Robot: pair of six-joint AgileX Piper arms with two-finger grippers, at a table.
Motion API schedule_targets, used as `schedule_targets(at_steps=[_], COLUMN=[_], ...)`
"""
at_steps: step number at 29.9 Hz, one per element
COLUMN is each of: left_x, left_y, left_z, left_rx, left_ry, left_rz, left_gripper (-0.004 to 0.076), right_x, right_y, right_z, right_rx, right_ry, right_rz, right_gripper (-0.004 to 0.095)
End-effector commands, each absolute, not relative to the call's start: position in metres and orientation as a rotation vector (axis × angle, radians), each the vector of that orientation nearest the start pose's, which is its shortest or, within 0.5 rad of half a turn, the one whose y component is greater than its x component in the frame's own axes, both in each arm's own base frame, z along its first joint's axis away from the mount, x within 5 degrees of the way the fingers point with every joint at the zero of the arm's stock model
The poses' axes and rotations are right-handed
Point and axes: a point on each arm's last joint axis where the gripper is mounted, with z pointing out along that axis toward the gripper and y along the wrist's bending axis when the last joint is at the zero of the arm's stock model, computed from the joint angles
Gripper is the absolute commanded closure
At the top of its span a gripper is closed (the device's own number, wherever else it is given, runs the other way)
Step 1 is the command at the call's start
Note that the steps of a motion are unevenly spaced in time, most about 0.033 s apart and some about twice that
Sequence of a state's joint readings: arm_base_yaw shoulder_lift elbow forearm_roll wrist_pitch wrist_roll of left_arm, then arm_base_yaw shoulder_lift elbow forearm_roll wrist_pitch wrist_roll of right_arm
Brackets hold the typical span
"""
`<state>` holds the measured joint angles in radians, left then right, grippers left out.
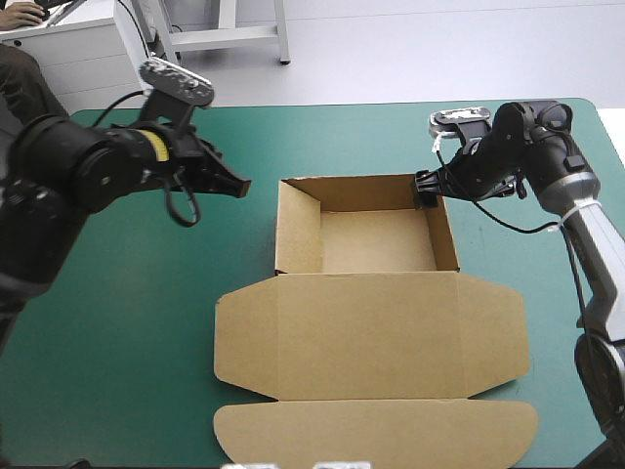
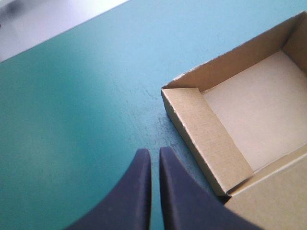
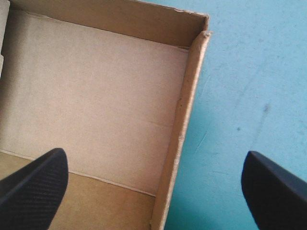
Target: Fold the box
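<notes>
The brown box [image 1: 371, 332] lies mid-table as an open tray [image 1: 376, 239] with raised walls, its lid flat toward the front edge. My left gripper [image 1: 234, 184] hovers shut and holding nothing just off the tray's left wall; in the left wrist view its tips [image 2: 151, 153] point at the cover beside the tray's near-left corner [image 2: 211, 139]. My right gripper [image 1: 427, 191] is open at the tray's far right corner. In the right wrist view it [image 3: 154, 154] straddles the right wall [image 3: 184, 110], one finger over the tray floor [image 3: 96, 86], the other over the cover.
Bare teal-green cover [image 1: 117, 342] stretches left of the box and to its right [image 1: 547, 322]. The table's far edge [image 1: 342, 104] runs behind the tray. The lid's rounded front flap [image 1: 371, 430] reaches close to the near edge.
</notes>
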<state>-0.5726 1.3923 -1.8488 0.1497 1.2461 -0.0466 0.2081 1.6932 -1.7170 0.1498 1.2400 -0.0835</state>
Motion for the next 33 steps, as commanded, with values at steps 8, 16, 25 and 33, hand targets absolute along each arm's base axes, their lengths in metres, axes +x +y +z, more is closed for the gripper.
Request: schedule_targets(at_steps=[8,16,25,33], left_x=[0.123,0.075,0.056,0.059], left_y=[-0.065,-0.033,-0.021,-0.023], left_z=[0.480,0.399,0.336,0.323], left_rx=[0.578,0.609,0.586,0.597], left_ry=[2.186,2.289,2.379,2.388], left_rz=[-0.142,-0.107,-0.095,-0.091], left_gripper=[0.0731,0.0731,0.0731,0.0731], right_x=[0.344,0.360,0.383,0.393], right_y=[0.086,0.089,0.093,0.095], right_z=[0.380,0.356,0.323,0.301], right_rx=[-0.365,-0.366,-0.357,-0.359], right_ry=[2.645,2.709,2.754,2.811], right_rz=[0.260,0.253,0.250,0.248], right_gripper=[0.0041,0.0063,0.0211,0.0619])
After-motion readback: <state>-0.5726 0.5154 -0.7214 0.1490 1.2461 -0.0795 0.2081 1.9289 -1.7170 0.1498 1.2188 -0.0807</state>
